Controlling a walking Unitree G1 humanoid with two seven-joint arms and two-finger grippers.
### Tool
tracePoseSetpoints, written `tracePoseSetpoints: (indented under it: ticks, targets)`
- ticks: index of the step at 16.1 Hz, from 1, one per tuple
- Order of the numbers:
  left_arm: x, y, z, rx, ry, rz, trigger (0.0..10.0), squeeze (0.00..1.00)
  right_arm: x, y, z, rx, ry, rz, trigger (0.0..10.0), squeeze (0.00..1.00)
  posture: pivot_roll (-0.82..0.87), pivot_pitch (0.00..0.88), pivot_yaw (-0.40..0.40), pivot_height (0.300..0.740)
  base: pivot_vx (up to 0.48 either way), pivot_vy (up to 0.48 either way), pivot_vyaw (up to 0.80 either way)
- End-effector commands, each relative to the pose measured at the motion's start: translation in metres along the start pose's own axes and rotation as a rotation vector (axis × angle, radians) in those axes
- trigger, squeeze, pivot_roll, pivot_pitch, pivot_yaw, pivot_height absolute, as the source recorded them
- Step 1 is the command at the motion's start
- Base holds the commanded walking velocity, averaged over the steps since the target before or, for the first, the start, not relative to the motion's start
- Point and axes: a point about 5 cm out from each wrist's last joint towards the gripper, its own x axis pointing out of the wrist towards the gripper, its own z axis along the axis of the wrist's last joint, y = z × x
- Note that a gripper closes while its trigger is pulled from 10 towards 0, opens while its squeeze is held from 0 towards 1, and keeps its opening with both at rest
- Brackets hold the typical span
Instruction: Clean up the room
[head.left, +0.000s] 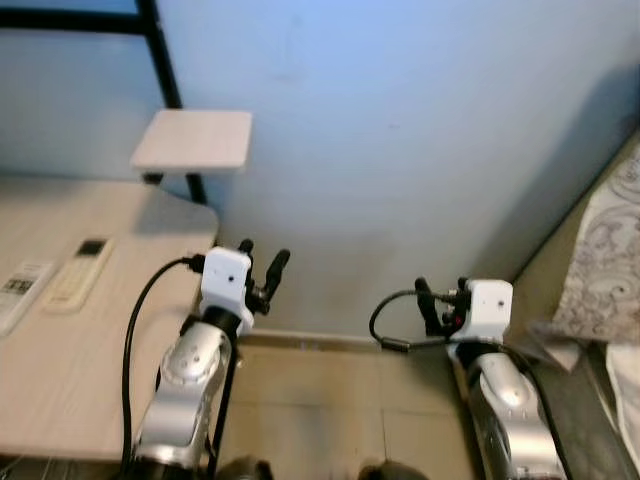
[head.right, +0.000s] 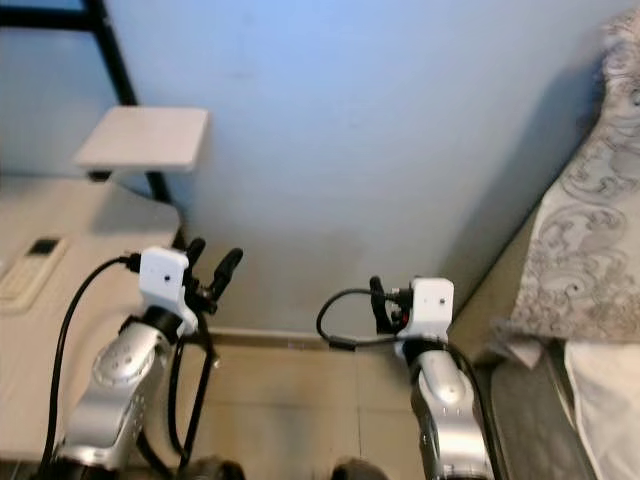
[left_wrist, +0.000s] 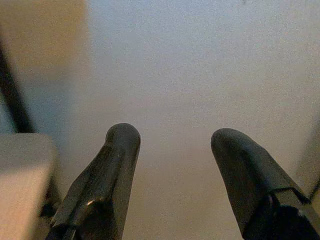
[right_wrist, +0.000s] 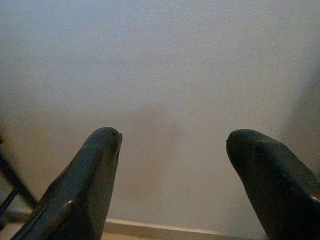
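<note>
Both claws empty and spread wide, left claw (head.left: 262, 262) and right claw (head.left: 440, 292) raised toward the bare wall (head.left: 400, 150); recommend turning left to the counter (head.left: 60, 370), where the remote control (head.left: 78, 274) lies flat, before reaching.

The wall (head.left: 400, 130) looks matt and smooth, painted pale blue. At left, the desk (head.left: 60, 370) and small shelf (head.left: 192, 138) show a pale wood-grain finish. The remote (head.left: 80, 272) looks like plastic. At right, patterned cloth (head.right: 590, 230) hangs in soft folds. The floor (head.left: 320, 400) appears tiled.
</note>
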Motion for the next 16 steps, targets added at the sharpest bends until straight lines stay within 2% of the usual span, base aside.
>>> tracePoseSetpoints:
  ticks: [1, 6, 16]
  targets:
    - [-0.0004, -0.002, -0.002, -0.001, 0.005, -0.001, 10.0, 0.0, 0.002, -0.0018, 0.0034, 0.001, -0.01, -0.001, 10.0, 0.0, -0.05, 0.0, -0.006, 0.74, -0.277, 0.0, 0.0]
    - [-0.001, -0.0052, -0.002, 0.007, -0.001, -0.015, 10.0, 0.0, -0.0005, -0.0003, 0.0048, -0.015, -0.017, 0.007, 10.0, 0.0, -0.06, 0.0, -0.004, 0.74, -0.279, 0.0, 0.0]
    - [0.0026, -0.0099, -0.001, 0.025, -0.008, -0.047, 10.0, 0.0, 0.0005, 0.0009, 0.0044, -0.021, -0.013, 0.004, 10.0, 0.0, -0.07, 0.0, 0.007, 0.74, -0.315, -0.273, 0.0]
